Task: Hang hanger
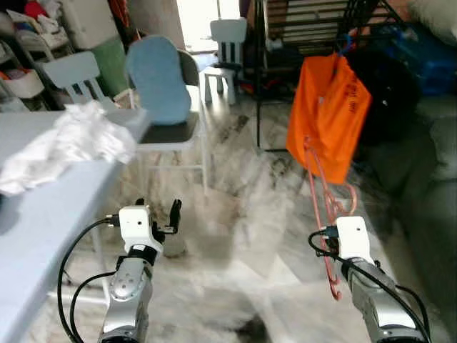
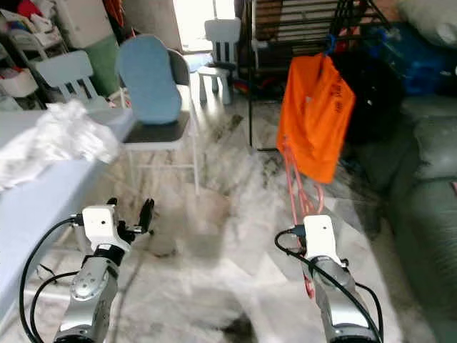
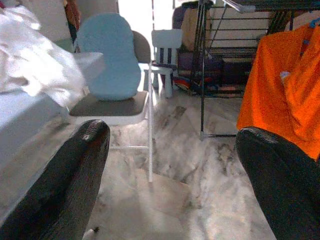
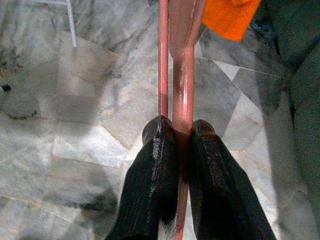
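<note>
Right gripper (image 4: 182,132): clenched on the pink hanger (image 1: 325,204), both black fingers pressed against its bars; arm raised low on the robot's right.
Pink hanger: held upright and a little tilted, its upper part reaching up against the lower edge of the orange shirt (image 1: 328,114).
Orange shirt: hangs from a blue hook on the dark drying rack (image 2: 300,21), ahead on the right.
Left gripper (image 1: 173,214): released, fingers spread wide apart with nothing between them; it sits just off the near edge of the table.
Table (image 1: 50,214): pale blue, along the left; a crumpled white cloth (image 1: 71,143) lies at its far corner.
Folding chair (image 1: 168,107): blue-backed, just beyond the table's far corner.
Open room: a marble floor (image 1: 243,214) strip runs between the chair and the rack.
Right edge: a dark sofa (image 2: 428,193) borders the floor.
</note>
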Motion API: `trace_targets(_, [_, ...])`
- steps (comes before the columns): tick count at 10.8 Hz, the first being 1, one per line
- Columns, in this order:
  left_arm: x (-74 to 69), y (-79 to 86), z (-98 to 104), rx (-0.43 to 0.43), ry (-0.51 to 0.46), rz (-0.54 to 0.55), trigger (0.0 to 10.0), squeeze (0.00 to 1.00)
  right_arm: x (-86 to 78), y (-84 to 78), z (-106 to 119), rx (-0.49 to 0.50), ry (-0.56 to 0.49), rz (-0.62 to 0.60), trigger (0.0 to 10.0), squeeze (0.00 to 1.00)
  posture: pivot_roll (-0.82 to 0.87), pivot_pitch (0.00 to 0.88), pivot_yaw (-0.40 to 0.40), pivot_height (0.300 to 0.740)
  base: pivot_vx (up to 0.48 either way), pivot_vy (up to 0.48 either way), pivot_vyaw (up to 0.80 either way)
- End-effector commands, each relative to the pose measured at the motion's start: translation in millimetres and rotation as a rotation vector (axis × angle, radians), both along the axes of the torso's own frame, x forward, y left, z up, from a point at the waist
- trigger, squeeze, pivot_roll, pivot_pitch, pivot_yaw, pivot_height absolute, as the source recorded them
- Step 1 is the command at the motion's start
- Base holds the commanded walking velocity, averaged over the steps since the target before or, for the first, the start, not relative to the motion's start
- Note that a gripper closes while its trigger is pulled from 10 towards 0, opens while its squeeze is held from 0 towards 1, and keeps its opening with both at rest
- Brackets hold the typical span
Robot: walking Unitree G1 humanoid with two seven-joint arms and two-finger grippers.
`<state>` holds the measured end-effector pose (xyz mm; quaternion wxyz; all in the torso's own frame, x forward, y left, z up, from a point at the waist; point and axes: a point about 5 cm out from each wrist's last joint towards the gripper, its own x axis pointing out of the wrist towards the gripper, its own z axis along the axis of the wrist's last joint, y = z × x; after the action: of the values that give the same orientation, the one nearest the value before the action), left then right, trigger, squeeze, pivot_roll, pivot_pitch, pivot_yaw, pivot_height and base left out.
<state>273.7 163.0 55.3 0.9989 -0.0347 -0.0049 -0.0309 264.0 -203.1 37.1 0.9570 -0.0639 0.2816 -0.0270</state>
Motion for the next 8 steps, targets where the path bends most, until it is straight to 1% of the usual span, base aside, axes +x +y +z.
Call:
trace_targets(1, [-3.8,2.4,-6,0.014,0.031,-0.014,10.0,0.0,-0.6,9.2,-3,0.03,0.0,-0.004,10.0,0.0,-0.28,0.0,0.106,0.74,0.36,0.319,0.0])
trace_targets(2, [-2.2,-4.1,-5,0.017,0.031,-0.047,10.0,0.0,-2.6,8.1,-4,0.03,0.003,-0.018,10.0,0.0,-0.29,0.0,0.115,0.74,0.431,0.0,0.0])
trace_targets(4, [-0.1,-8.1,-4,0.019,0.03,-0.065,10.0,0.0,-4.4,7.0,-5,0.027,0.007,-0.037,10.0,0.0,-0.29,0.0,0.122,0.74,0.463,0.0,0.0])
trace_targets(5, [3.7,-11.8,-3,0.02,0.032,-0.085,10.0,0.0,-4.9,6.3,-6,0.026,0.008,-0.048,10.0,0.0,-0.29,0.0,0.127,0.74,0.465,0.0,0.0])
trace_targets(7, [7.7,-20.3,2,-0.059,0.031,-0.123,10.0,0.0,-5.2,6.6,-7,0.035,0.01,-0.056,10.0,0.0,-0.29,0.0,0.129,0.74,0.0,0.0,0.0])
trace_targets(8, [8.3,-22.3,1,-0.065,0.051,-0.124,10.0,0.0,-5.4,6.9,-8,0.034,0.014,-0.054,10.0,0.0,-0.29,0.0,0.127,0.74,0.0,0.0,0.0])
